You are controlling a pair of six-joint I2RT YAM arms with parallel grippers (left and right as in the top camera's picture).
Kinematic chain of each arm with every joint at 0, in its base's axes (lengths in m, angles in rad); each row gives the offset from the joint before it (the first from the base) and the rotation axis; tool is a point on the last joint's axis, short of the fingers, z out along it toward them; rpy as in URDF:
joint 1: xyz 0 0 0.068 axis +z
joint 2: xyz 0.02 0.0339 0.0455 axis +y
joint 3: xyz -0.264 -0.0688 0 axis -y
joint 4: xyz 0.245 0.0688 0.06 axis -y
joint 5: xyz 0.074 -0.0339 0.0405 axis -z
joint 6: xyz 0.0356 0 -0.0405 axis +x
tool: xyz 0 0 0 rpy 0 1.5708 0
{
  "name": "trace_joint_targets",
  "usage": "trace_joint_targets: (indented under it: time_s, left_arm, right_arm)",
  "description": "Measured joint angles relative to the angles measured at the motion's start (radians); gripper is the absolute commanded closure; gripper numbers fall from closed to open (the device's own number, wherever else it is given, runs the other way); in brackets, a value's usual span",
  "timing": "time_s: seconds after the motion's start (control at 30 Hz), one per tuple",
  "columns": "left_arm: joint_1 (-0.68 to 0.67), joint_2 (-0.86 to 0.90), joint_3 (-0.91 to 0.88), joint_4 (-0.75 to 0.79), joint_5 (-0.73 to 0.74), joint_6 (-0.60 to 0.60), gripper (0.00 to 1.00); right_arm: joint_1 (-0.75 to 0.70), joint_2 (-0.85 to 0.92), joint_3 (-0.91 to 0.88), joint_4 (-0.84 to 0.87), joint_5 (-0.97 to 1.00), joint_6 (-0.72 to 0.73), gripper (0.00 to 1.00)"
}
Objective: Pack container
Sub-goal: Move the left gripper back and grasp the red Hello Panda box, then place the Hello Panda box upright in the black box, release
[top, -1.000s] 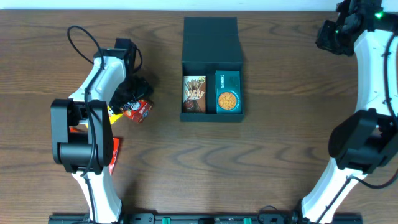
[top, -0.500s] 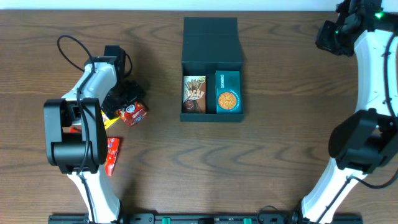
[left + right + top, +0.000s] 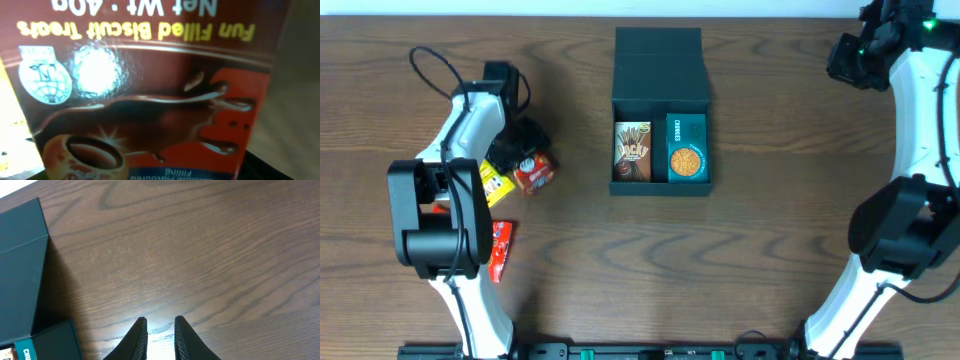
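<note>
The container (image 3: 658,62), a dark box with its flap lid laid back, sits at the table's middle rear; its lid also shows in the right wrist view (image 3: 20,255). A brown Pocky box (image 3: 632,152) and a teal cookie box (image 3: 686,148) lie side by side in it. My left gripper (image 3: 525,150) is down over a red biscuit box (image 3: 535,172) on the left. That box (image 3: 150,100) fills the left wrist view and hides the fingers. Far right at the rear, my right gripper (image 3: 160,335) hovers above bare wood, a narrow gap between its fingers and nothing held.
A yellow packet (image 3: 495,185) lies just left of the red biscuit box. A red packet (image 3: 499,248) lies nearer the front beside the left arm's base. A black cable (image 3: 430,62) loops behind the left arm.
My left gripper has shifted a little left and back, and the red biscuit box has shifted and turned slightly with it. More of the yellow packet shows. The right arm has not moved.
</note>
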Motion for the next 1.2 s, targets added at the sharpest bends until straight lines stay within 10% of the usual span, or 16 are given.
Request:
trace_joint_targets:
  time_s: [0.47, 1.1, 1.2]
  left_arm:
    - [-0.36, 0.0, 0.418, -0.031, 0.013, 0.09, 0.27]
    - [-0.621, 0.112, 0.426, 0.032, 0.144, 0.092, 0.26]
    - [-0.621, 0.112, 0.426, 0.029, 0.162, 0.081, 0.05]
  right_arm:
    - [0.0, 0.0, 0.0, 0.004, 0.005, 0.0, 0.81]
    - [-0.002, 0.0, 0.0, -0.02, 0.006, -0.051, 0.81]
    - [-0.002, 0.0, 0.0, -0.019, 0.006, -0.058, 0.81]
